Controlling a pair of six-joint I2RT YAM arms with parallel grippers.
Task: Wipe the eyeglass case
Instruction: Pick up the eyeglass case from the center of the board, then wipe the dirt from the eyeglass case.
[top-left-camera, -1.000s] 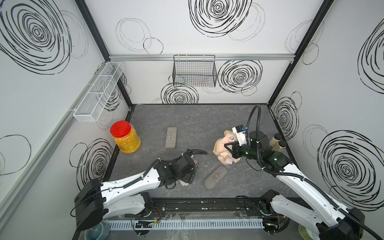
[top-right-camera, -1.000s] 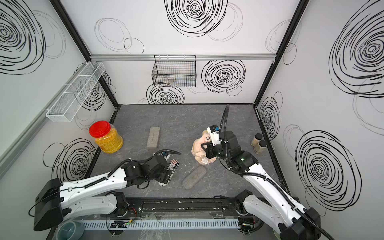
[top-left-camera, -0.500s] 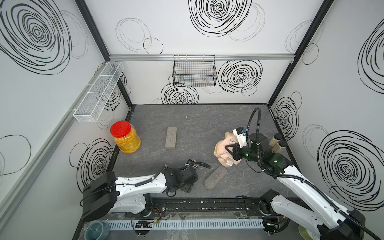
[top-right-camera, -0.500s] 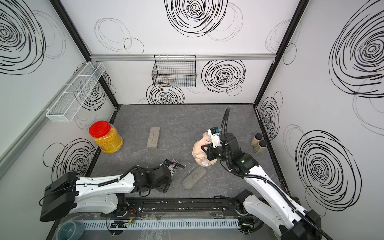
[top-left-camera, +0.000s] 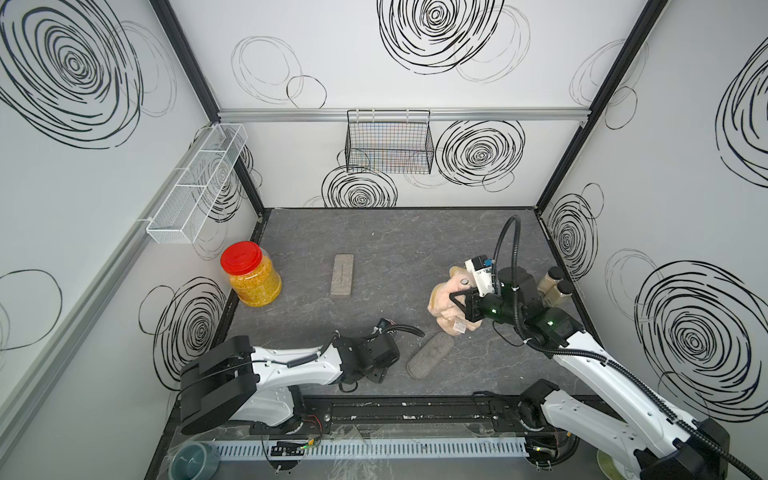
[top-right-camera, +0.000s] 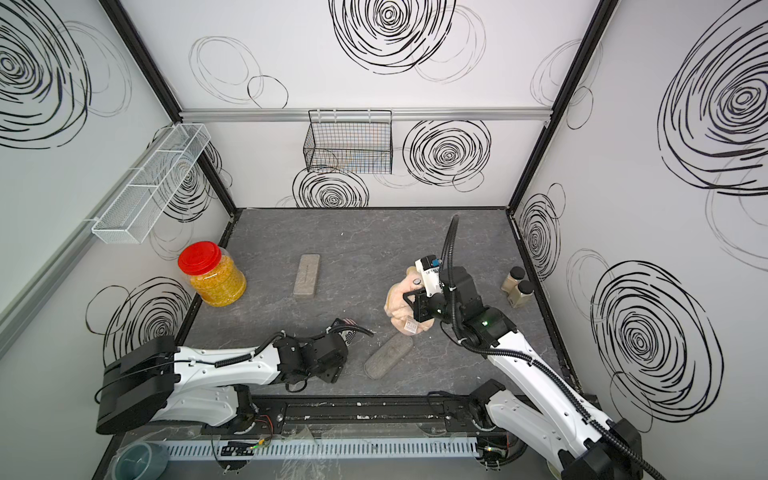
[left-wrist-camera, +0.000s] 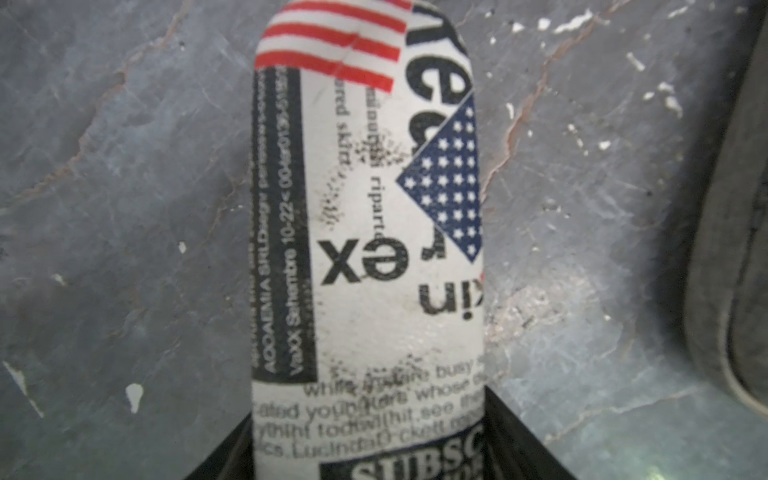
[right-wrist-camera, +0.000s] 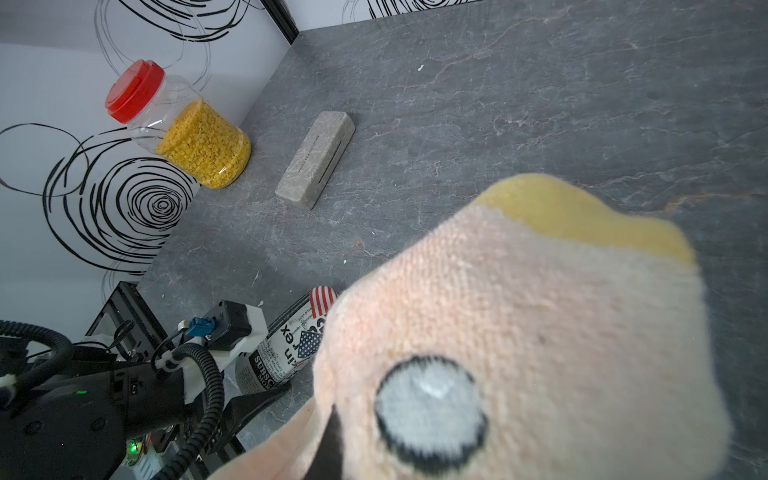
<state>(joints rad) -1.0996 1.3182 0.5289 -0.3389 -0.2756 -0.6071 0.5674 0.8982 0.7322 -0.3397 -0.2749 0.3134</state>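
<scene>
A white eyeglass case (left-wrist-camera: 368, 249) printed with newsprint and a flag lies on the grey tabletop (top-left-camera: 395, 241) at the front. My left gripper (left-wrist-camera: 368, 415) is closing on its near end, a black finger against each side. Its striped tip (top-right-camera: 348, 323) pokes out past the wrist in a top view, and the case (right-wrist-camera: 291, 336) also shows in the right wrist view. My right gripper (top-left-camera: 461, 307) is shut on a bunched peach cloth (top-left-camera: 444, 299) held above the table, to the right of the case. The cloth (right-wrist-camera: 519, 332) hides most of those fingers in the right wrist view.
A grey oval fabric case (top-left-camera: 430, 355) lies just right of the left gripper. A grey rectangular case (top-left-camera: 342, 275) lies mid-table. A red-lidded jar (top-left-camera: 251, 274) stands at the left wall, two small bottles (top-left-camera: 555, 286) at the right wall. A wire basket (top-left-camera: 388, 143) hangs on the back wall.
The left arm has folded down low toward the front rail and its jaws have narrowed onto the printed case, which stays in place. The right arm with the cloth has barely moved.
</scene>
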